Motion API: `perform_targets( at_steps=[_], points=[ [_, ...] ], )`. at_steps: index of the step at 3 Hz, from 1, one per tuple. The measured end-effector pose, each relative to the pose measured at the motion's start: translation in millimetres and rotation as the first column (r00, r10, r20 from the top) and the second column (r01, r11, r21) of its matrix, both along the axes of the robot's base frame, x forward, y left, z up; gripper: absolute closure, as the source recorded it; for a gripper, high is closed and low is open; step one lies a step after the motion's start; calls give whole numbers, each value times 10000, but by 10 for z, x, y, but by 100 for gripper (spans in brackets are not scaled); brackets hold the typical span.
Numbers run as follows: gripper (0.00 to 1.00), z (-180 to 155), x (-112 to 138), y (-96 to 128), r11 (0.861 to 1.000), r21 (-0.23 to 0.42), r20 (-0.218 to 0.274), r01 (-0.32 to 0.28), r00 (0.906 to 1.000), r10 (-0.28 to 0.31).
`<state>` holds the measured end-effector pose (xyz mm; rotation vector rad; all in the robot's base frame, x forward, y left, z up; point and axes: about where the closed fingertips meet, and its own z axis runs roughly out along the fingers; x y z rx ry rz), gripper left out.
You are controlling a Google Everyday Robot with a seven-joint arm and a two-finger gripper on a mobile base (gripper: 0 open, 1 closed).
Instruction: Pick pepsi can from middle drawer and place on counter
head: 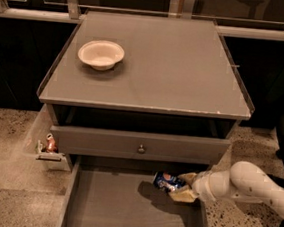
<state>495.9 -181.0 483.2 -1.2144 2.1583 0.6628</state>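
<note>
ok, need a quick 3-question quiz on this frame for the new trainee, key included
1. True or false: the pepsi can stands upright on the counter.
2. Where is the gripper? A) over the counter B) above the middle drawer, at the can's right end C) out of view
3. Fill in: the one thing on the counter is a pale ____.

Key:
1. False. The can is held in the gripper above the open middle drawer.
2. B.
3. bowl, at the counter's back left.
</note>
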Motion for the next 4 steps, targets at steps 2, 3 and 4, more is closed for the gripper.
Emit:
perform_targets(
  at_steps=[2,3,4],
  points=[
    [100,1102,-66,-46,9938,-786,642,-785,9944,836],
    [100,1103,-67,-46,9938,-786,643,-786,9944,837],
    [100,1404,-162,8,9904,-794,972,-1130,9879,1205]
  ],
)
